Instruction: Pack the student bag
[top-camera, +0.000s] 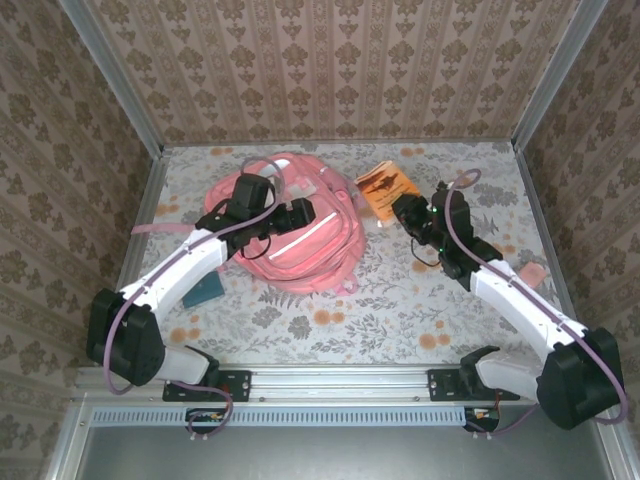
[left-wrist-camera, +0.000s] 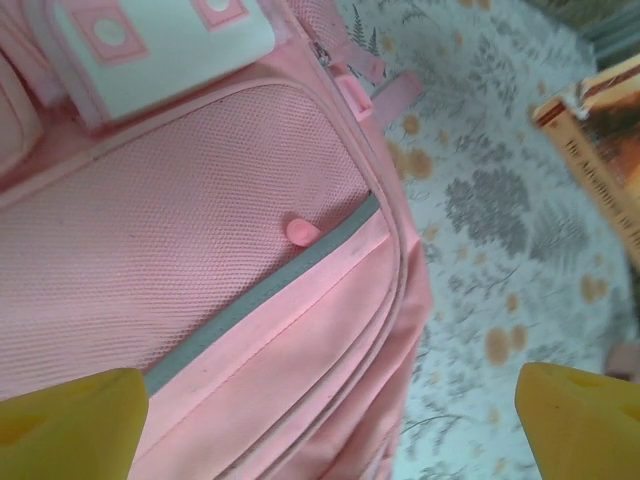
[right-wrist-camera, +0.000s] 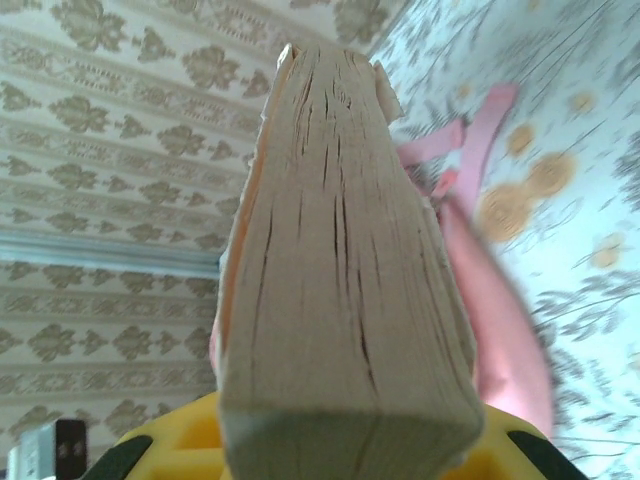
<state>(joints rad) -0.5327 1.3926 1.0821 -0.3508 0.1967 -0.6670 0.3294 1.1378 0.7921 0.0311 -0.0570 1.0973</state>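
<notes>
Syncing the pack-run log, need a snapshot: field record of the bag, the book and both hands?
bag: pink student bag, lying on the floral table
left hand: open, empty, over the bag's front
right hand: shut on the book
book: orange paperback, right of the bag, not in it
other: teal item under the left arm; small pink item near the table's right edge

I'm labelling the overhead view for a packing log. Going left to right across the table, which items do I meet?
small blue-green object → pink backpack → orange book → small pink object by the right edge.
</notes>
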